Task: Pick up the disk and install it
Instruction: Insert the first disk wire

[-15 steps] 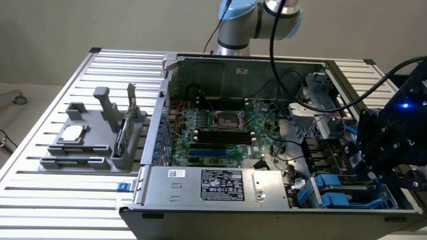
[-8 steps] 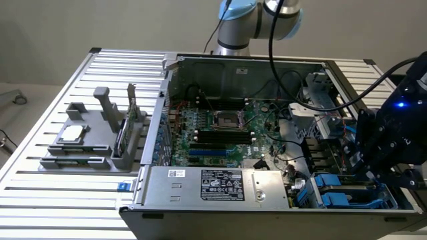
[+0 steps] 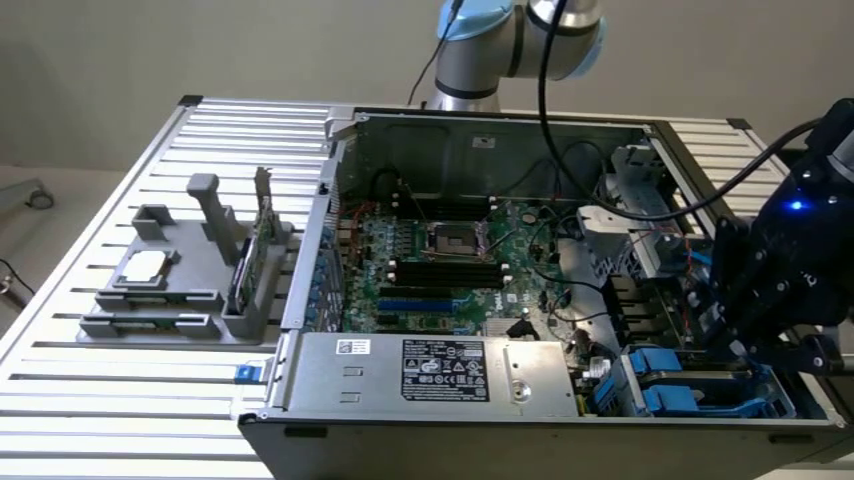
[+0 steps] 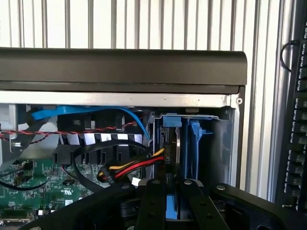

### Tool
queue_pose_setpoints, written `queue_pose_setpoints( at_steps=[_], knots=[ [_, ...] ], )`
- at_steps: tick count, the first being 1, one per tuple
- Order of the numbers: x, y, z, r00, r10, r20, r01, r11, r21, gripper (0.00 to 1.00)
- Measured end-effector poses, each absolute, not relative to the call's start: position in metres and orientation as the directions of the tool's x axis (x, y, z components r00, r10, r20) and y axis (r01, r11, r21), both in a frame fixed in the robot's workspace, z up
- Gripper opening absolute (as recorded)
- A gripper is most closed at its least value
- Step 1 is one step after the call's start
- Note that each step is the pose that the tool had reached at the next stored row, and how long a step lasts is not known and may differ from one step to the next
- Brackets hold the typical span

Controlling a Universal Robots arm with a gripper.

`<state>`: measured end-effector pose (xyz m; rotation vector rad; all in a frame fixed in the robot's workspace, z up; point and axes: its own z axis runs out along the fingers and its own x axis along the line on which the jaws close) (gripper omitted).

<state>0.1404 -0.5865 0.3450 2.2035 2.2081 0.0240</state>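
The disk (image 4: 194, 143) stands on edge in the drive bay at the corner of the open computer case (image 4: 120, 67), its bright blue carrier showing along the top and side. My gripper (image 4: 171, 186) reaches down onto it, and its two black fingers (image 4: 153, 203) are shut on a thin dark part between the carrier's blue ends. In the exterior view the gripper (image 3: 758, 345) hangs over the blue drive bay (image 3: 674, 385) at the case's front corner, on that view's right.
Red, yellow and black power wires (image 4: 136, 166) and a blue data cable (image 4: 86, 111) run close beside the bay. The motherboard (image 3: 441, 265) and power supply (image 3: 427, 365) fill the case. A grey fixture (image 3: 174, 295) holding a silver chip (image 3: 147, 265) and a green card (image 3: 248, 255) stands at the exterior view's left.
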Motion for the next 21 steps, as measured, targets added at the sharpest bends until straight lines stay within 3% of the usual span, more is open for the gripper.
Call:
queue_pose_setpoints(
  at_steps=[21],
  knots=[
    [0.1444, -0.5817, 0.3420, 0.020, 0.999, -0.026, 0.999, -0.020, 0.027, 0.16]
  ],
)
